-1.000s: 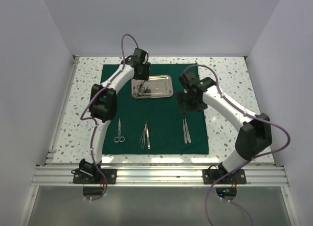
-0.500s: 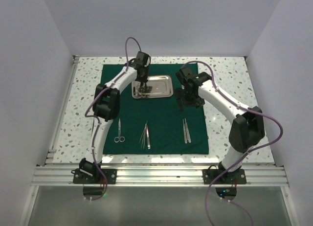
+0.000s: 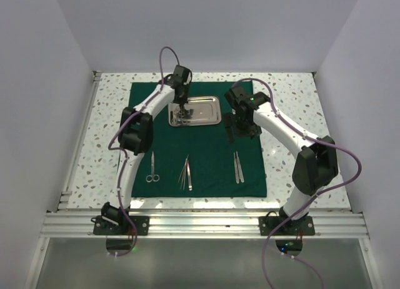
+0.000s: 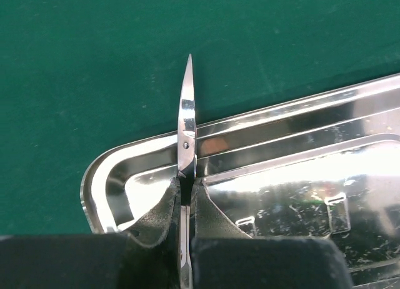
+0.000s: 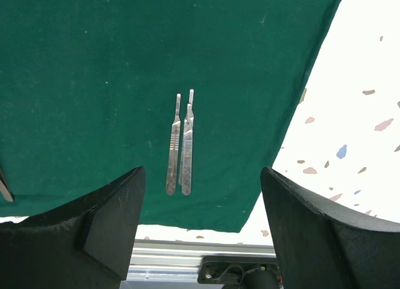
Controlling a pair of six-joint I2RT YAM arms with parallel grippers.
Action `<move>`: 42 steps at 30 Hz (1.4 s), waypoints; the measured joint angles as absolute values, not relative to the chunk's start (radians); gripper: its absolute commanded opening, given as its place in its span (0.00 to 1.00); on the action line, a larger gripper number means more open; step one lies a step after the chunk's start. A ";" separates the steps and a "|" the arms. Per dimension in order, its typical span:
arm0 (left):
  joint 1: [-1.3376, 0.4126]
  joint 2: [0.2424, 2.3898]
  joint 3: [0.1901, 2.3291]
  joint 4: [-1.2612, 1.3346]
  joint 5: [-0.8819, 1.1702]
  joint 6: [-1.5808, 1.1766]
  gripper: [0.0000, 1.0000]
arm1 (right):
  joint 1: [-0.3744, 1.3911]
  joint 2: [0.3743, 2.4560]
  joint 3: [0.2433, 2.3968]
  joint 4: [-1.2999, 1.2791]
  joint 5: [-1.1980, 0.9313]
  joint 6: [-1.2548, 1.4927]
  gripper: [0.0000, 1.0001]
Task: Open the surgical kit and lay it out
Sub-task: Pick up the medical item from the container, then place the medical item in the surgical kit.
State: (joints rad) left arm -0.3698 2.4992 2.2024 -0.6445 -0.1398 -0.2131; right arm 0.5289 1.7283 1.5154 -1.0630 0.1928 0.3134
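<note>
The surgical kit's dark green cloth [image 3: 206, 148] lies spread flat on the table. A shiny steel tray [image 3: 206, 111] stands on its far part. My left gripper [image 3: 179, 112] reaches down into the tray's left end and is shut on a pair of steel scissors [image 4: 187, 114]. Their closed blades point out past the tray rim [image 4: 94, 182] in the left wrist view, between my fingertips [image 4: 185, 182]. My right gripper [image 3: 240, 131] hangs open above the cloth's right side. A pair of flat steel handles [image 5: 181, 145] lies below my right gripper [image 5: 201, 173], untouched.
Near the cloth's front edge lie ring-handled scissors [image 3: 152, 169], a bunch of tweezers [image 3: 185, 173] and the flat handles [image 3: 238, 167]. Speckled tabletop [image 3: 294, 107] surrounds the cloth. An aluminium rail [image 3: 206, 223] runs along the near edge, and white walls enclose the other sides.
My left gripper has lowered into the tray and closed on the scissors. My right arm shifted slightly back and left, its gripper staying open.
</note>
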 measured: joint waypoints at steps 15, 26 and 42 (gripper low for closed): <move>-0.351 2.018 1.914 -0.681 -0.233 -0.226 0.00 | 0.529 1.729 1.516 -1.052 0.134 0.313 0.77; -0.354 1.428 0.947 -0.659 -0.230 -0.387 0.00 | 0.529 1.766 1.513 -1.010 0.051 0.315 0.75; -0.374 1.365 0.917 -0.657 -0.190 -0.481 0.52 | 0.529 1.760 1.463 -0.978 0.011 0.316 0.82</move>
